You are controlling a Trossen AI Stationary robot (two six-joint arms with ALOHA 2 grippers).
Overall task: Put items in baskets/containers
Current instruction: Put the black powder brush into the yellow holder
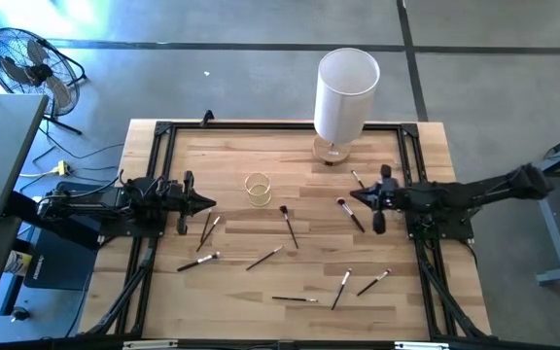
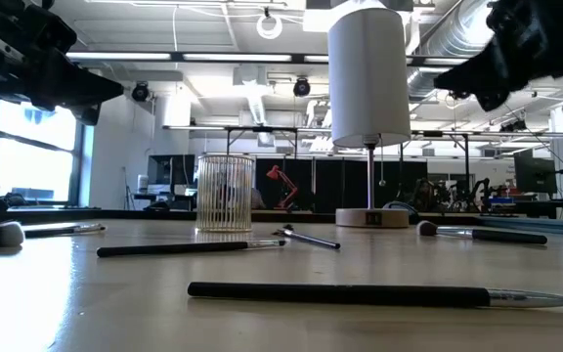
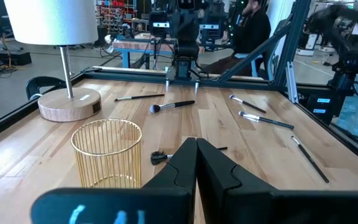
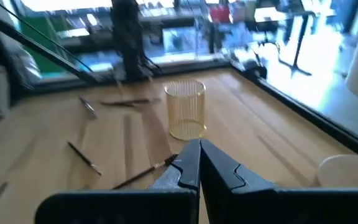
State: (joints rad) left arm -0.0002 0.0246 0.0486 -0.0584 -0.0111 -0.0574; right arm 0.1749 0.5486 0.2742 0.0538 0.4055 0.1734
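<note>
Left hand [image 1: 205, 203] and right hand [image 1: 350, 198] both pinched closed, holding nothing, hovering at opposite sides of the surface [image 1: 231, 292]. Gold wire cup [image 1: 258, 188] upright between them (nearer the left). Makeup brushes [image 1: 288, 226] scattered flat across the wood; white cylinder lamp [image 1: 344, 92] at the far edge.

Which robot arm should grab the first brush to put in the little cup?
Probably the right. Its gripper is shut, empty, beside two brushes, and already moving. The left gripper also has a brush nearby but is holding still.
</note>
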